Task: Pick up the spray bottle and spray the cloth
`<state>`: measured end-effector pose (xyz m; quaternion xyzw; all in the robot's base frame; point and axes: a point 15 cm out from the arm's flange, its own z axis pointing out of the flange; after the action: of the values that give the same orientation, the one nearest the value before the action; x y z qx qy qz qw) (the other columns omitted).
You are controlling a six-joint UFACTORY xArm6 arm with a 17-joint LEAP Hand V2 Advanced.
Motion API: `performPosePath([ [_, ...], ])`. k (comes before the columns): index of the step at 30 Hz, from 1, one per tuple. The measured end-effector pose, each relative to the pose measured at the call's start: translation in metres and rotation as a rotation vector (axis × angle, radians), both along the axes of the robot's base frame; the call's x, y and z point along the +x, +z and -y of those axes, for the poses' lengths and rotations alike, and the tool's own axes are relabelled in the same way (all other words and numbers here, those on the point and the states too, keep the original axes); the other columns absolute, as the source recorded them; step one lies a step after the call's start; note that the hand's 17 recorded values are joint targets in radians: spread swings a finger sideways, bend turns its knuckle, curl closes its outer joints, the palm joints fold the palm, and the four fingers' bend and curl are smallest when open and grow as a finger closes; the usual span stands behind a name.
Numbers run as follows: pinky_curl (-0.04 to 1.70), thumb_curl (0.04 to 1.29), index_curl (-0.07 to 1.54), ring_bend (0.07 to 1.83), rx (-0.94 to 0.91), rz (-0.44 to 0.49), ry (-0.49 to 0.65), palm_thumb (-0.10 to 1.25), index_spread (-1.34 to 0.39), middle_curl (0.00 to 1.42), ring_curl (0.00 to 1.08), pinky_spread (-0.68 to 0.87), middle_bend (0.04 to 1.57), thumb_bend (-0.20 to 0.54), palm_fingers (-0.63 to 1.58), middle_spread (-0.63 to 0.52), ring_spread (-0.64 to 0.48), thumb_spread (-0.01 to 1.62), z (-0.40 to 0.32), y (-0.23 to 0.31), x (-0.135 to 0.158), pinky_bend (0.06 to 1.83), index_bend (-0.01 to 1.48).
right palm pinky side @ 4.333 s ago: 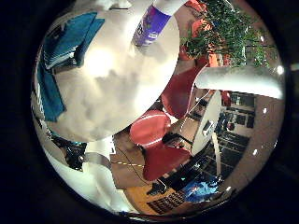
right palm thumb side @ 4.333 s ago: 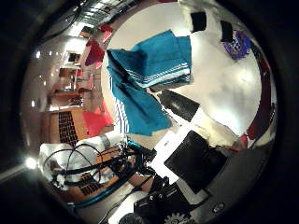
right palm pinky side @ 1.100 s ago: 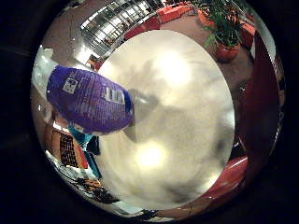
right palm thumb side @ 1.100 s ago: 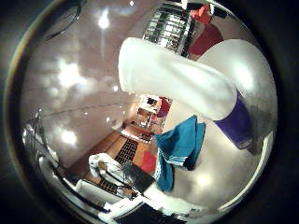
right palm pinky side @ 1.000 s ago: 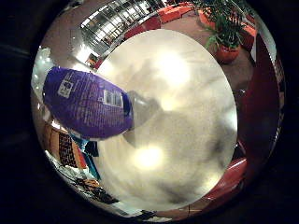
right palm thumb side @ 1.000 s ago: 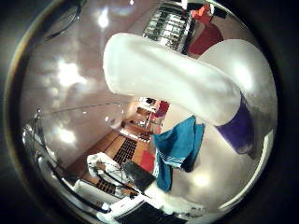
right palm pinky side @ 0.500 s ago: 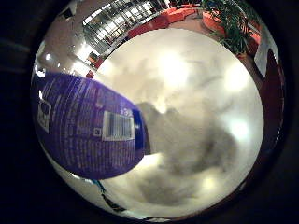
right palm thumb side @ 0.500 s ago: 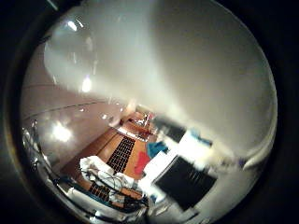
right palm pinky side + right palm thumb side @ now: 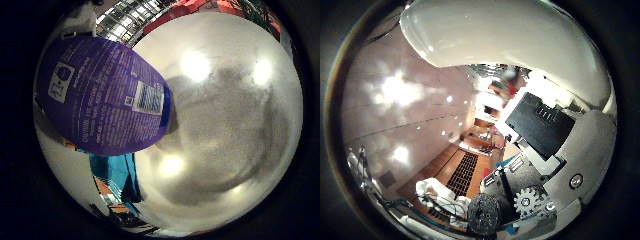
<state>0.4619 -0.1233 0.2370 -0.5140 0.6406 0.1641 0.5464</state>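
Purple plastic spray bottle (image 9: pixel 105 97) looms close to the palm above the white round worktop (image 9: pixel 235 125) (teal cloth (image 9: pixel 117 175) beside); hand (image 9: pixel 545 150) grip unclear.

My little-finger-side palm camera sits tight against the purple spray bottle (image 9: pixel 102 95), looking past it onto the white table (image 9: pixel 225 115). My thumb-side camera faces the bottle's white top (image 9: pixel 505 35) and out into the room.
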Motion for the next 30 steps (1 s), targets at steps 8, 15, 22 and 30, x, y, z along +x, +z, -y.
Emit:
performPosePath([
  [8,0.85,0.8,0.77,1.48,0.059,-0.01,0.034,1.03,-0.2,0.69,0.61,-0.18,1.33,-0.02,1.16,-0.08,-0.15,0.61,-0.006,0.016,-0.009,1.25,1.12],
  [15,0.99,0.86,0.78,1.49,0.013,-0.051,0.192,1.03,-0.19,0.67,0.6,-0.17,1.36,-0.02,1.16,-0.08,-0.15,0.55,-0.017,0.045,-0.03,1.17,1.13],
  [22,1.09,0.88,0.78,1.49,-0.195,-0.162,0.47,1.02,-0.19,0.66,0.6,-0.17,1.37,-0.023,1.16,-0.08,-0.15,0.54,-0.018,0.083,-0.066,1.11,1.13],
  [30,1.19,0.9,0.78,1.49,-0.42,-0.321,0.823,1.01,-0.19,0.65,0.59,-0.19,1.37,-0.021,1.17,-0.08,-0.16,0.53,-0.071,0.117,-0.1,1.06,1.13],
])
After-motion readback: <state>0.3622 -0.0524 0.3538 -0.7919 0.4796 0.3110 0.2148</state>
